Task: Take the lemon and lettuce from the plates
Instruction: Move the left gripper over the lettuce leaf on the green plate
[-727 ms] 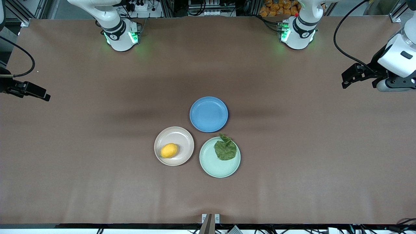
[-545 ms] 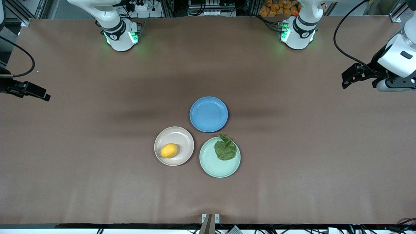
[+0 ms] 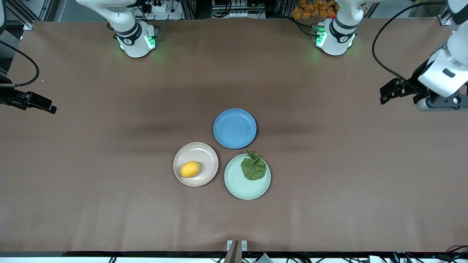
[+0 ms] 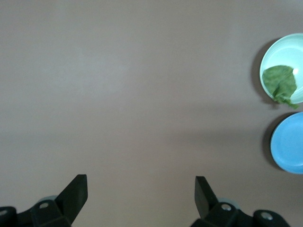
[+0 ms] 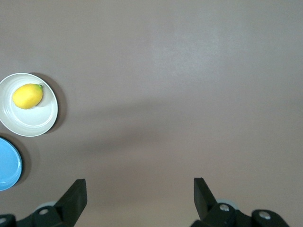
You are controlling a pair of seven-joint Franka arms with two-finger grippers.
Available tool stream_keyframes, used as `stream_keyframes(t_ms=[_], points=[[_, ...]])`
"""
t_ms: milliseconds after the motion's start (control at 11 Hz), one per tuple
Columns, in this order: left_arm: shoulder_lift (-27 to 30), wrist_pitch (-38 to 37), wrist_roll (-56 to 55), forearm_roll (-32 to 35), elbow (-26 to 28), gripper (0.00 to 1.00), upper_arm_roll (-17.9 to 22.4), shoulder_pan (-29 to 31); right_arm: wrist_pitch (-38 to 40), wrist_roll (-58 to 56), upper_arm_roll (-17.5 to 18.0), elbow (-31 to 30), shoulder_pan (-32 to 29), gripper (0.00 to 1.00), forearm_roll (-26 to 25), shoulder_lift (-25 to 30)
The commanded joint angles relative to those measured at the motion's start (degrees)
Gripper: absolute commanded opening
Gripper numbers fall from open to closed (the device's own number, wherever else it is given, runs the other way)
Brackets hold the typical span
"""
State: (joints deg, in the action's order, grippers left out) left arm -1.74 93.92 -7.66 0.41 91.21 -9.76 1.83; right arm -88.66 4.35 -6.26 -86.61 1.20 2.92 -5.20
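Note:
The lemon (image 3: 190, 169) lies on the beige-pink plate (image 3: 203, 155). The lettuce (image 3: 253, 168) lies on the mint green plate (image 3: 239, 185), beside the beige one. My left gripper (image 3: 384, 95) hangs open and empty over bare table at the left arm's end, well away from both plates. My right gripper (image 3: 50, 107) hangs open and empty over bare table at the right arm's end. The left wrist view shows the open left gripper (image 4: 141, 187), the lettuce (image 4: 280, 82) and its plate (image 4: 279, 51). The right wrist view shows the open right gripper (image 5: 140, 189), the lemon (image 5: 27, 95) and its plate (image 5: 37, 121).
An empty blue plate (image 3: 234, 128) sits just farther from the front camera than the two other plates, close to both. It also shows in the left wrist view (image 4: 289, 142) and in the right wrist view (image 5: 7, 163). Brown table surface surrounds the plates.
My left arm's hand has shifted a little toward the middle of the table. The right arm, the plates, the lemon and the lettuce have not moved.

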Motion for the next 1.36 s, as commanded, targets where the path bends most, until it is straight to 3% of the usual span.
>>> stream_keyframes(t_ms=[0,455,909,1273], points=[[-4.6,4.6,1.7,-1.1,-1.0,1.00,-0.9,-2.4,0.3,0.6,0.3,0.1,-0.3,1.00,-0.7,-0.1],[-11.4,15.7,1.8,-0.9,-1.0,1.00,-0.9,-10.9,0.5,1.3,0.3,0.1,-0.3,1.00,-0.2,-0.1],[-21.4,31.8,1.8,1.3,-0.9,1.00,-0.9,-18.3,1.0,2.8,0.2,0.2,-0.5,1.00,-0.1,-0.3],[-29.6,44.5,2.2,1.7,-0.9,1.00,-0.9,-22.9,0.9,13.2,0.3,0.3,-0.3,1.00,2.9,-1.2]])
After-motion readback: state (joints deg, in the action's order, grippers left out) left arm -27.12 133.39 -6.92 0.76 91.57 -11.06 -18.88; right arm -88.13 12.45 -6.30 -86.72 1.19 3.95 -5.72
